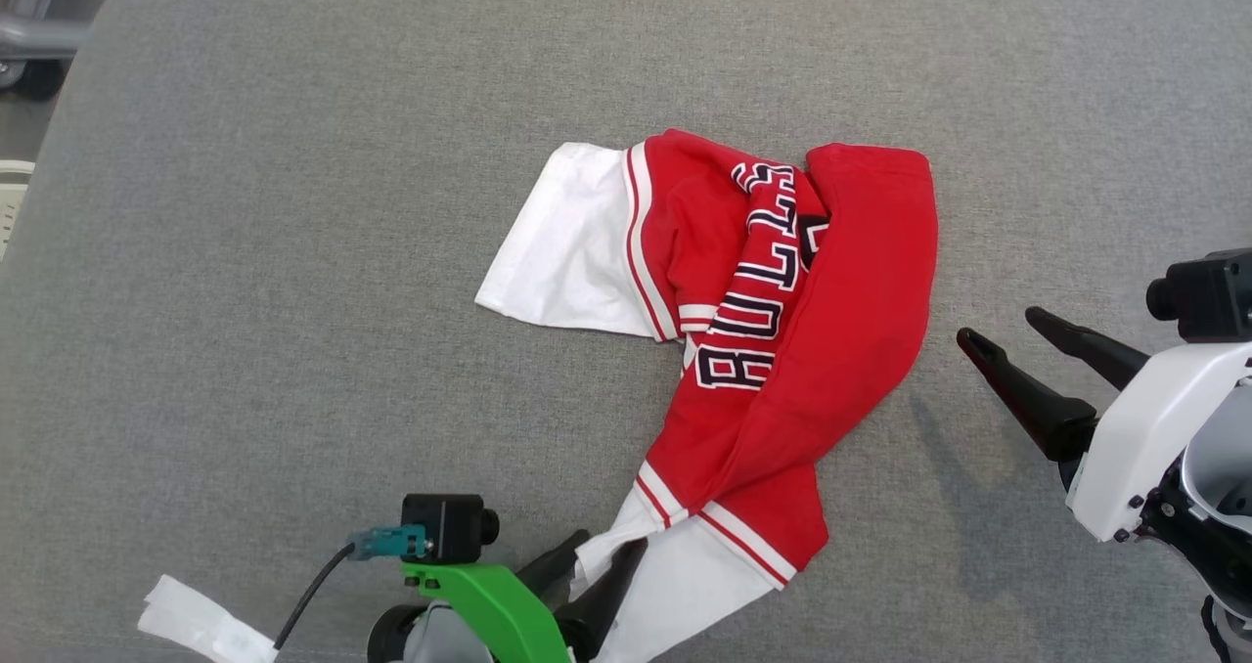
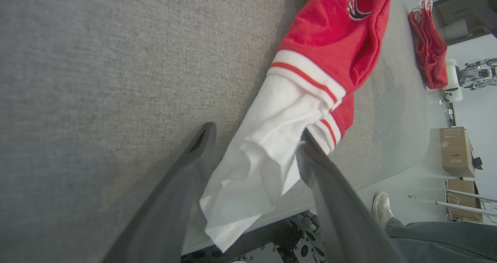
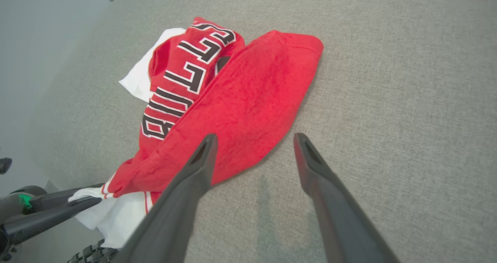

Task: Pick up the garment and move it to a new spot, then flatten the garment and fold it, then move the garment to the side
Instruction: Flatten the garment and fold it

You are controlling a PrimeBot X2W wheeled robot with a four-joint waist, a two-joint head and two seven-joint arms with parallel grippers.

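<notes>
The garment (image 1: pixel 841 321) is a red shirt with white sleeves and dark lettering, lying crumpled on the grey table (image 1: pixel 293 252). One white sleeve (image 2: pixel 264 154) trails over the table's near edge. My left gripper (image 1: pixel 608 544) (image 2: pixel 256 133) stands open astride that sleeve, a finger on each side and the cloth loose between them. My right gripper (image 1: pixel 998 324) (image 3: pixel 254 138) is open, hovering just right of the garment's (image 3: pixel 252 100) red edge, with nothing between its fingers. The left gripper (image 3: pixel 97 192) also appears at the lower left of the right wrist view.
A white scrap (image 1: pixel 196 624) is wrapped around my left arm's camera cable. Beyond the table edge, the left wrist view takes in a person's shoe (image 2: pixel 382 208), cardboard boxes (image 2: pixel 456 150) and a hanging red cloth (image 2: pixel 429 53). Bare grey table surrounds the garment.
</notes>
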